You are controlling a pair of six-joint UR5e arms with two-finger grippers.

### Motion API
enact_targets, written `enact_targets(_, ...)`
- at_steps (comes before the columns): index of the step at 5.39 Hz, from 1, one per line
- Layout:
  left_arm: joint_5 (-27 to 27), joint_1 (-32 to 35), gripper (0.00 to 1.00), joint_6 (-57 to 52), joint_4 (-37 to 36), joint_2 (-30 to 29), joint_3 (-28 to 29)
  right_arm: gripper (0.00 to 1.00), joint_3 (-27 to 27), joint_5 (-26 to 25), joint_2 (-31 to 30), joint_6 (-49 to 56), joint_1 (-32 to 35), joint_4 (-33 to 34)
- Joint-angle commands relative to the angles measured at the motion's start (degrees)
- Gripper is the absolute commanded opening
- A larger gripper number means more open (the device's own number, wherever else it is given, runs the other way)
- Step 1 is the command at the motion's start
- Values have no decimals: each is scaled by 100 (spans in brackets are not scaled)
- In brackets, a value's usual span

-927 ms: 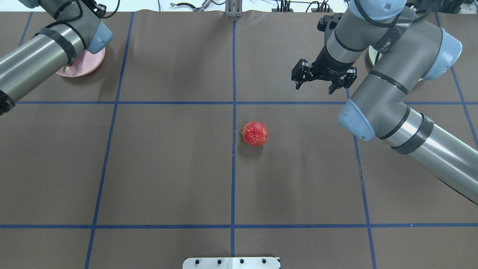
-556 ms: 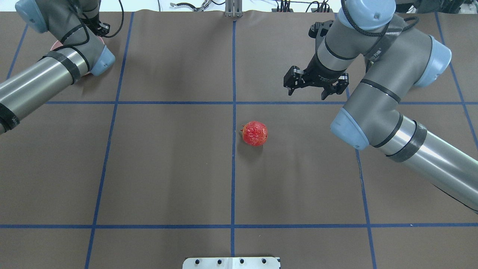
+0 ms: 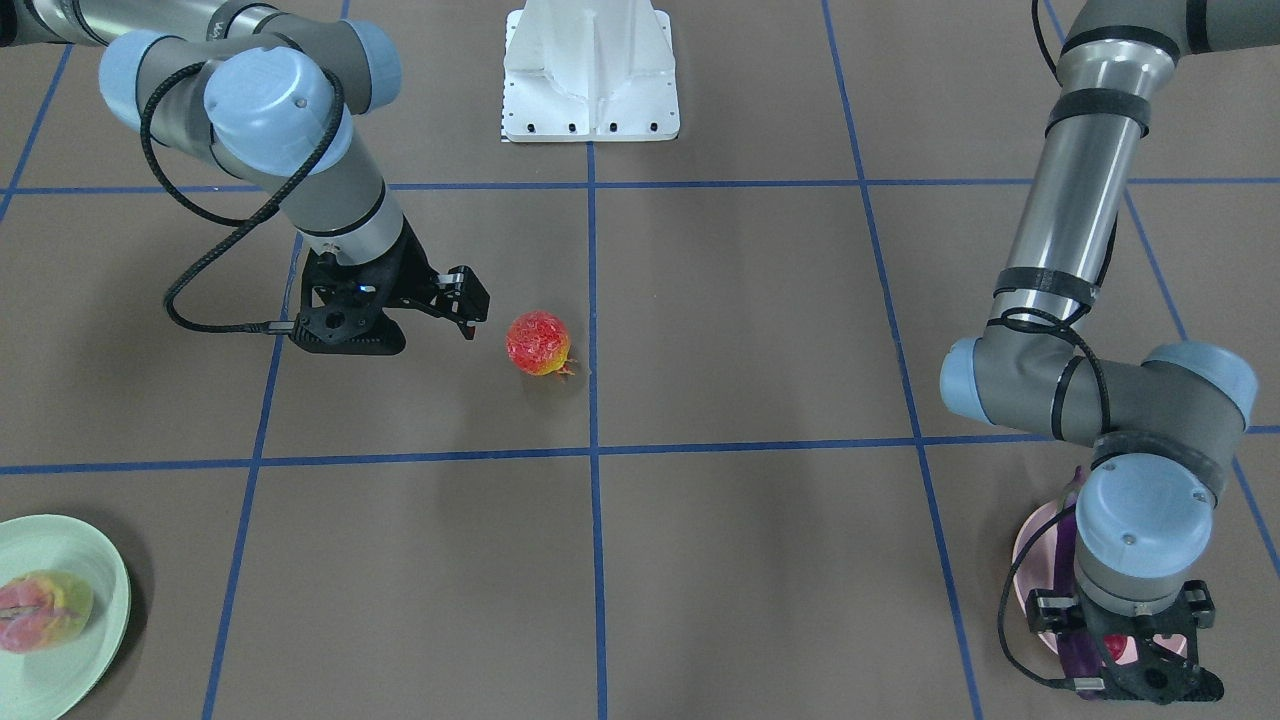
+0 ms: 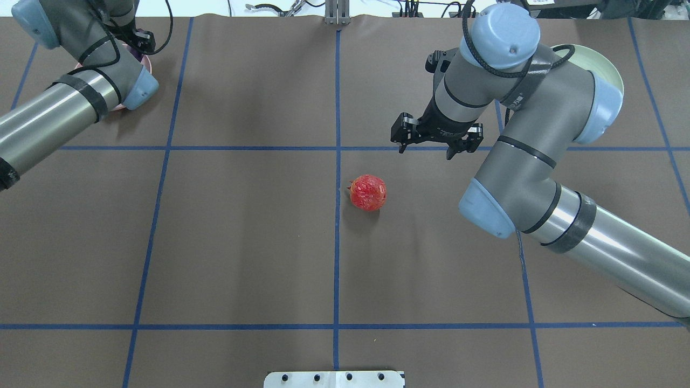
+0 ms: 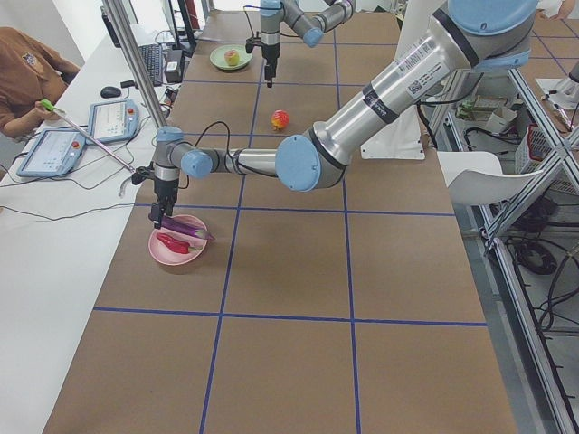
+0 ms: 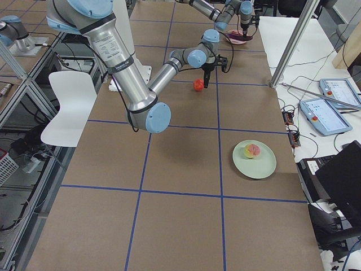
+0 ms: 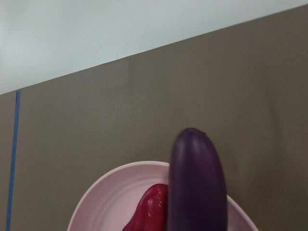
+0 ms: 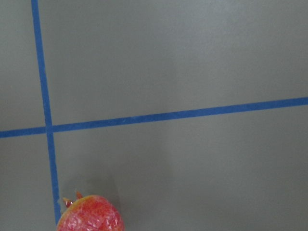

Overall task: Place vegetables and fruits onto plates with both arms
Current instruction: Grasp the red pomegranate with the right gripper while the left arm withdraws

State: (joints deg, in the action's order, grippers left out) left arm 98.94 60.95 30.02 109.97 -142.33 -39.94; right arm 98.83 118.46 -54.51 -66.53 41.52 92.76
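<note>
The red-orange pomegranate (image 4: 368, 192) lies alone near the table's middle, also in the front view (image 3: 538, 344) and at the bottom left of the right wrist view (image 8: 90, 214). My right gripper (image 4: 434, 144) is open and empty, just beyond the pomegranate and to its right. The peach (image 3: 40, 608) lies on the mint plate (image 3: 100, 570). My left gripper (image 3: 1120, 650) hangs over the pink plate (image 7: 96, 207), opening to release the purple eggplant (image 7: 197, 187). The eggplant is low over the red chili (image 7: 151, 207), which lies on that plate. The left fingers are hidden.
The white robot base (image 3: 590, 70) stands at the table's near edge. Blue tape lines cross the brown table cover. An operator (image 5: 27, 68) sits at a white side table with tablets, beyond the pink plate's end.
My right arm has swung left and nearer the pomegranate with its gripper still open. My left arm has shifted over the pink plate and now covers most of it.
</note>
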Motion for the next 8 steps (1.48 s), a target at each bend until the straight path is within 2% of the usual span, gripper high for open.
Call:
enact_targets(1, 264, 162, 100, -58, -657, -6, -713, 100, -56, -262, 159, -220, -424, -65)
enact_targets(2, 701, 250, 100, -58, -931, 12, -1048, 100, -222, -271, 351, -325, -486, -66)
enact_targets(4, 819, 312, 100, -58, -1013, 21, -1218, 100, -740, -499, 590, -396, -662, -100)
enact_targets(5, 1150, 356, 100, -58, -1309, 21, -1497, 100, -1047, -508, 608, -431, -715, -588)
enact_targets(8, 1171, 365, 100, -58, -1662, 239, -2095, 100, -1278, -526, 678, -458, -803, -751)
